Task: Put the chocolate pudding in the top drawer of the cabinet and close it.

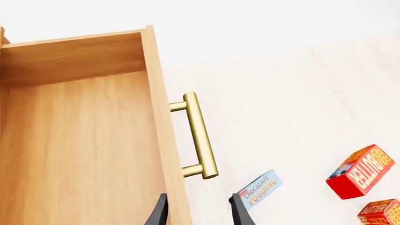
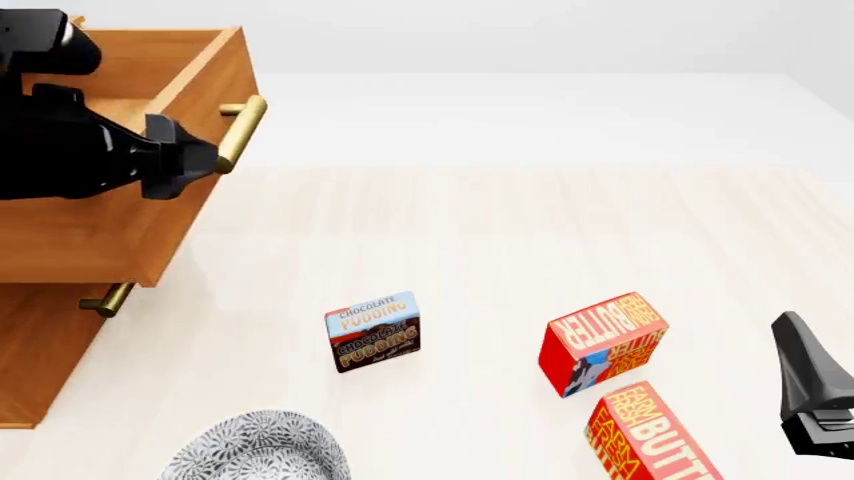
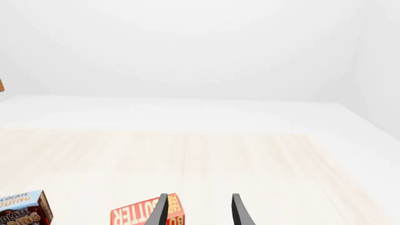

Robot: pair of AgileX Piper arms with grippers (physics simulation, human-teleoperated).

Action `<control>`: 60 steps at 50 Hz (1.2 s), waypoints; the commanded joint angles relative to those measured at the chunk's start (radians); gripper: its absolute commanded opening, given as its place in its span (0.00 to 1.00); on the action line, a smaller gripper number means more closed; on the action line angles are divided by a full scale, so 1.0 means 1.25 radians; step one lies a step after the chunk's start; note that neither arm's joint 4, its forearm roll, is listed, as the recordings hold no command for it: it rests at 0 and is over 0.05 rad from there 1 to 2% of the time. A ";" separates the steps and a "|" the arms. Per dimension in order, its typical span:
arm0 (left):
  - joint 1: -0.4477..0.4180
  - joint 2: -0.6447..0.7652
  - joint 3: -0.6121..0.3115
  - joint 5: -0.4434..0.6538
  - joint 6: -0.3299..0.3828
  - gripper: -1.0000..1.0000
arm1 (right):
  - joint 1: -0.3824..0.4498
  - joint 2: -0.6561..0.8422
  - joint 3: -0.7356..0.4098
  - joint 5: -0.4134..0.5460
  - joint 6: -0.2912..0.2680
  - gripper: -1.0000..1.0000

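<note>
chocolate pudding (image 2: 374, 332) on table, well apart | left end effector (image 1: 198, 213) open, empty, above top drawer (image 1: 75, 150)

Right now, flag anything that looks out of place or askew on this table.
Nothing is spilled or damaged. The top drawer stands pulled open with nothing seen inside. The chocolate pudding stands upright on the table; the two butter boxes lie at odd angles to each other.

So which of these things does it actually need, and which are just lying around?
Needed: chocolate pudding; top drawer, pulled open; cabinet.

Lying around: two butter boxes; patterned plate.
</note>
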 commanded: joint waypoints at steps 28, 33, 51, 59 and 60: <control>-0.077 0.076 0.019 -0.001 -0.020 1.00 | -0.001 -0.001 0.000 0.002 0.003 1.00; -0.084 0.081 0.009 0.002 -0.021 1.00 | -0.001 -0.001 0.000 0.002 0.003 1.00; -0.125 0.094 -0.005 -0.008 -0.033 1.00 | -0.001 -0.001 0.000 0.002 0.003 1.00; -0.123 0.094 -0.034 0.006 -0.017 1.00 | -0.001 -0.001 0.000 0.002 0.003 1.00; -0.121 0.092 -0.037 0.010 -0.015 1.00 | -0.001 0.000 0.000 0.002 0.003 1.00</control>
